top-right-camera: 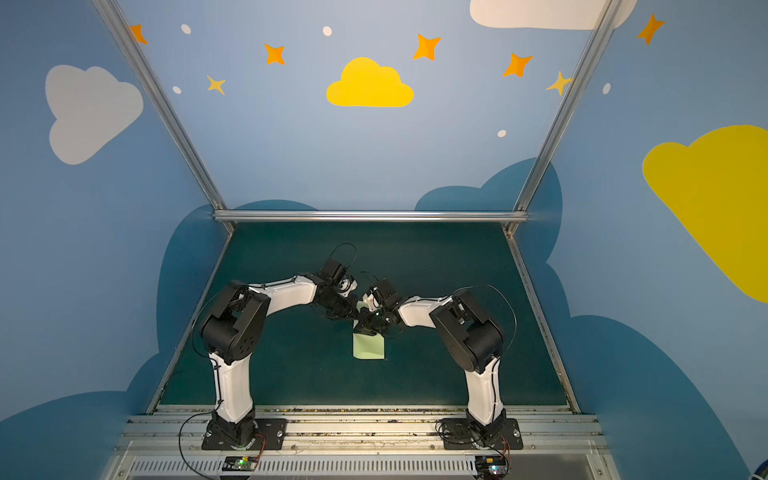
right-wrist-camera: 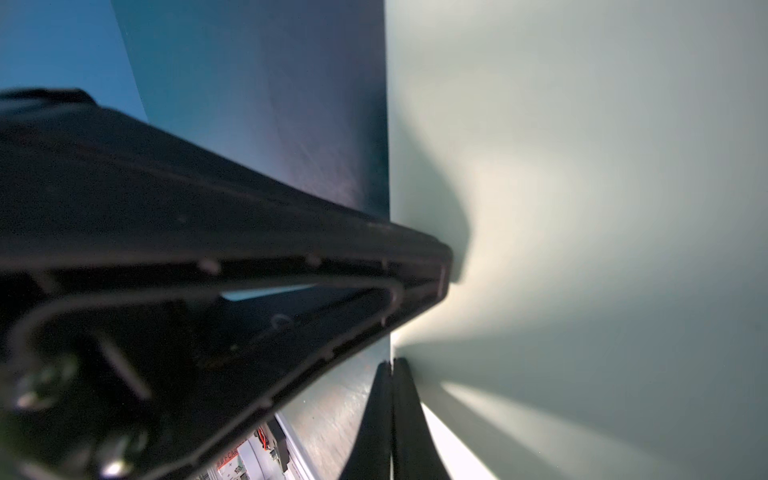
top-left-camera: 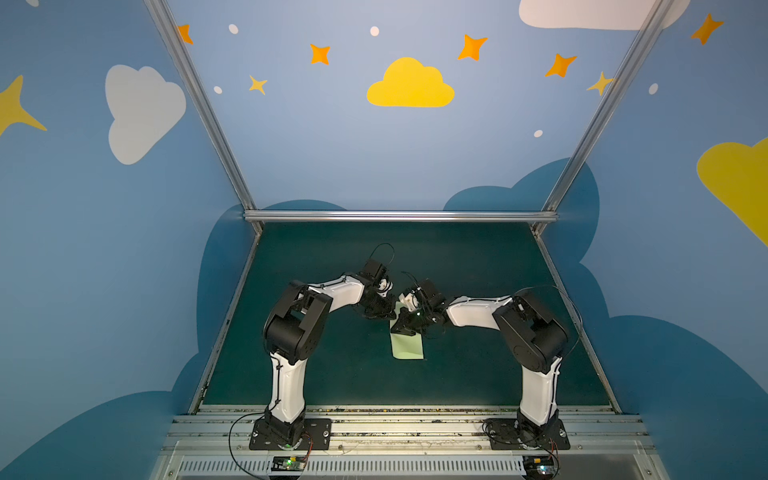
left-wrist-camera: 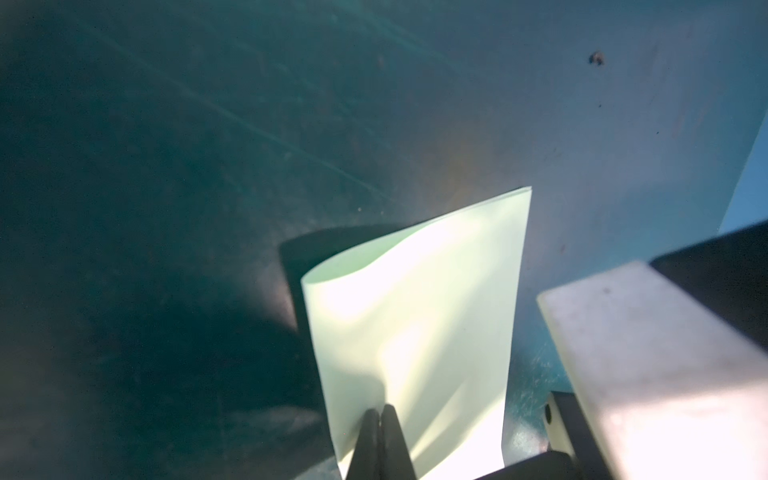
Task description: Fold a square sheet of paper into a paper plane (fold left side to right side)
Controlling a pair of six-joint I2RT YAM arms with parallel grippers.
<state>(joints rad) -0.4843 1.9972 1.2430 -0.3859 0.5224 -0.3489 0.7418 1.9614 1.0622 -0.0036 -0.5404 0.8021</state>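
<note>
Both closed tight: left gripper (left-wrist-camera: 380, 410) tip on paper (left-wrist-camera: 415, 316), right gripper (right-wrist-camera: 391, 362) at its edge, just beside. Paper runs lengthwise straight ahead of left gripper. Pinch unclear.

the square sheet of paper (top-left-camera: 407, 347) is plain pale green, doubled over on itself into a narrow strip. it lies on the dark green mat (top-left-camera: 332, 374) midway between my two arms, running lengthwise away from my bases; both top views show the sheet (top-right-camera: 368, 347) this way. one long side is a soft rounded bend that bulges up, not a flat crease. along the other side the two layers' edges meet. my left gripper (left-wrist-camera: 380, 409) and right gripper (right-wrist-camera: 392, 361), tips together, meet its bent side partway along; pinching or pressing, i can't tell.
</note>
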